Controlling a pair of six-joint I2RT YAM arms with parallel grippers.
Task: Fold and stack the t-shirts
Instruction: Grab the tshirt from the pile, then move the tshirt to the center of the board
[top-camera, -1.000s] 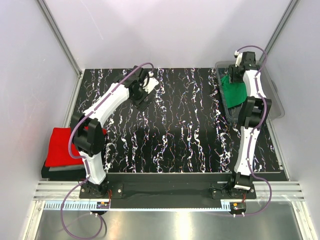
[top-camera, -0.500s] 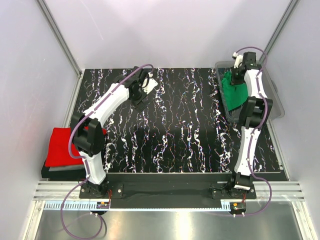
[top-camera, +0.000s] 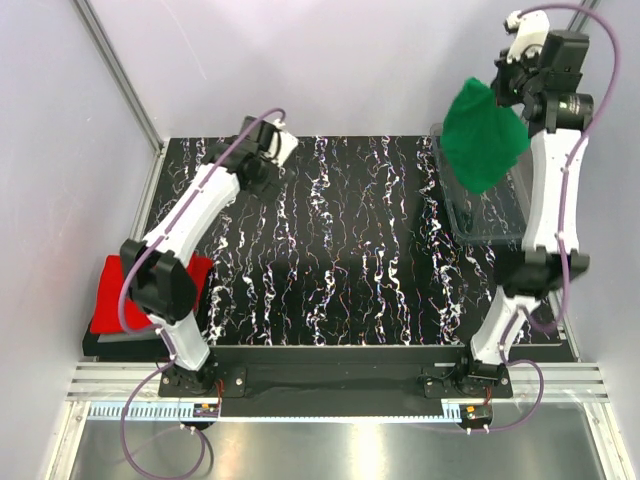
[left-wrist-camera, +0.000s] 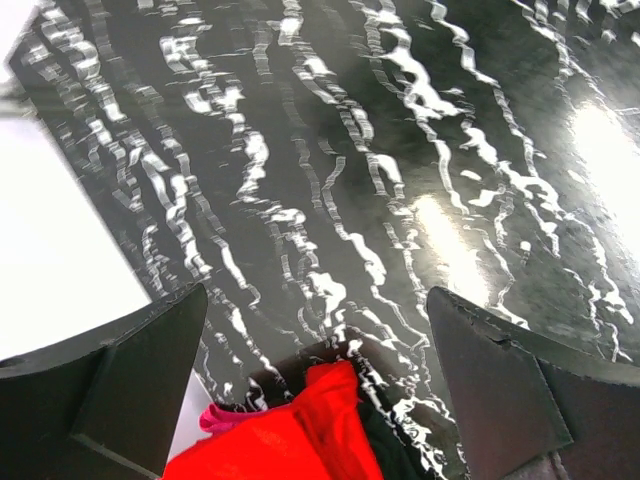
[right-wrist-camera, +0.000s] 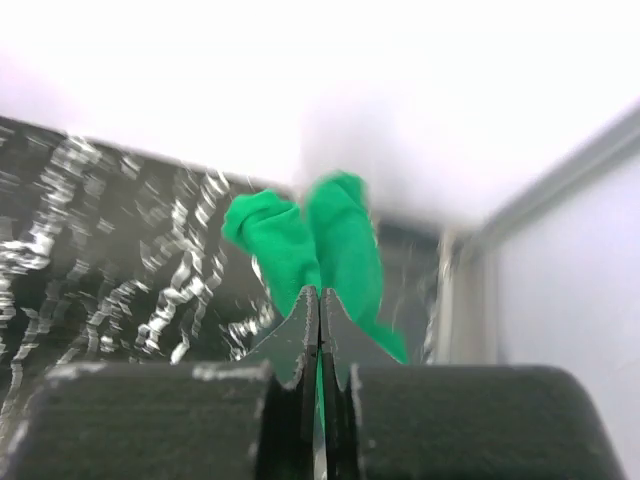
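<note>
**Green t-shirt hanging from the right gripper above the table's far right corner**

I see the right gripper (right-wrist-camera: 320, 303) raised high, its jaws pressed together and pinching the top of the bright green t-shirt (top-camera: 483, 135). The shirt hangs bunched and loose in the air above the clear plastic bin (top-camera: 500, 222), which sits at the far right corner of the table (top-camera: 350, 260). My left gripper (left-wrist-camera: 315, 295) hovers over the far left part of the table with its jaws spread wide, holding nothing. The red t-shirt (top-camera: 125, 290) lies folded at the near left corner, overhanging the left edge, with a grey t-shirt (top-camera: 128, 340) showing underneath it.
</note>
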